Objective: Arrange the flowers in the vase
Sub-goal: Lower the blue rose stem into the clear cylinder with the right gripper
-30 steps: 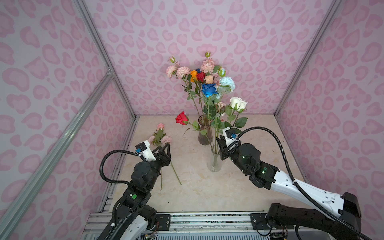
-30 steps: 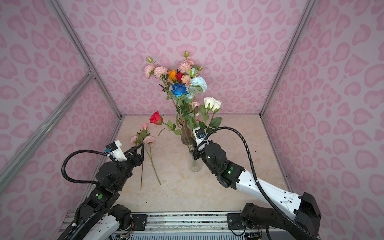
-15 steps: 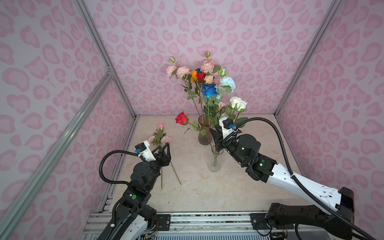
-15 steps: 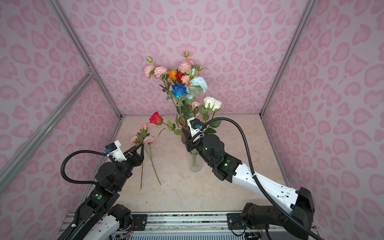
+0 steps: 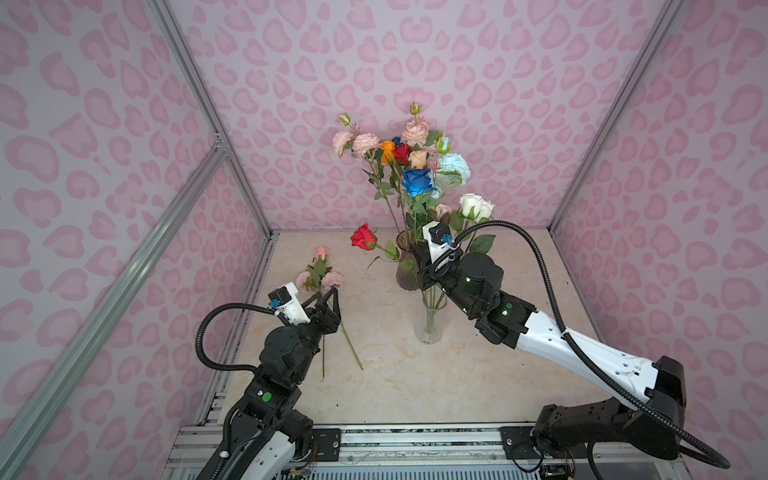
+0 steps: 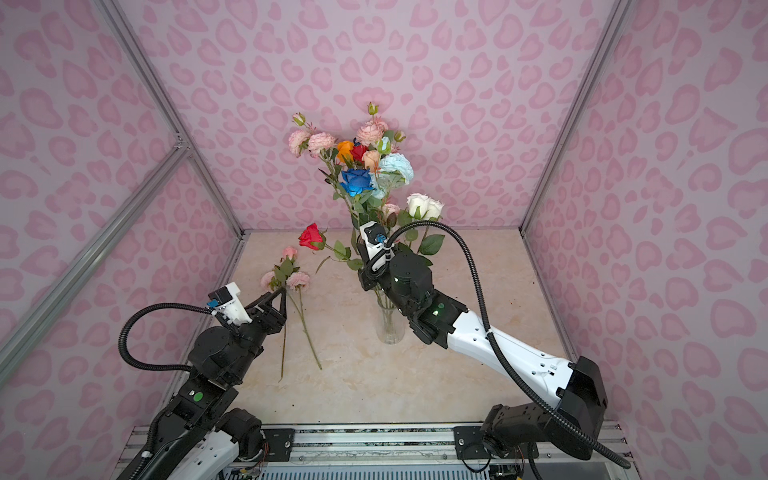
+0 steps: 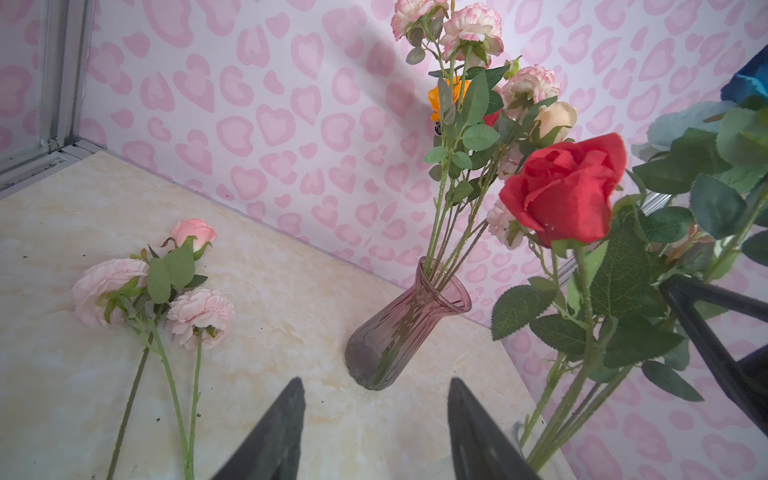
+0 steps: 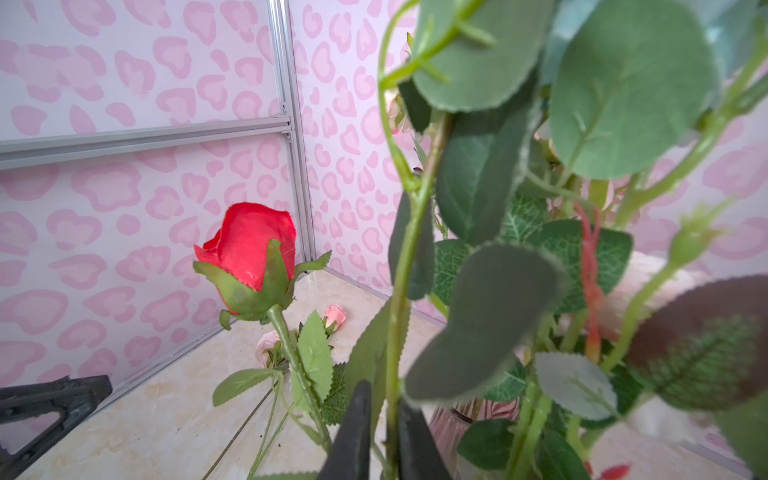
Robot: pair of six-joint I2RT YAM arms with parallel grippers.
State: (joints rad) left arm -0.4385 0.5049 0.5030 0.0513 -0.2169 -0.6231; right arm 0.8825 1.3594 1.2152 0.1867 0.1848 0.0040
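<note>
Above the clear vase (image 5: 430,328) near the table's (image 5: 457,374) middle, the right gripper (image 8: 384,403) pinches a flower stem (image 8: 402,282); the left gripper (image 7: 376,382) hangs spread.

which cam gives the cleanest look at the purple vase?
Left wrist: the purple vase shows whole, rim to base, stems inside, nothing in front. In both top views the right arm hides much of it. Right wrist catches only a blurred ribbed sliver behind leaves.
</note>
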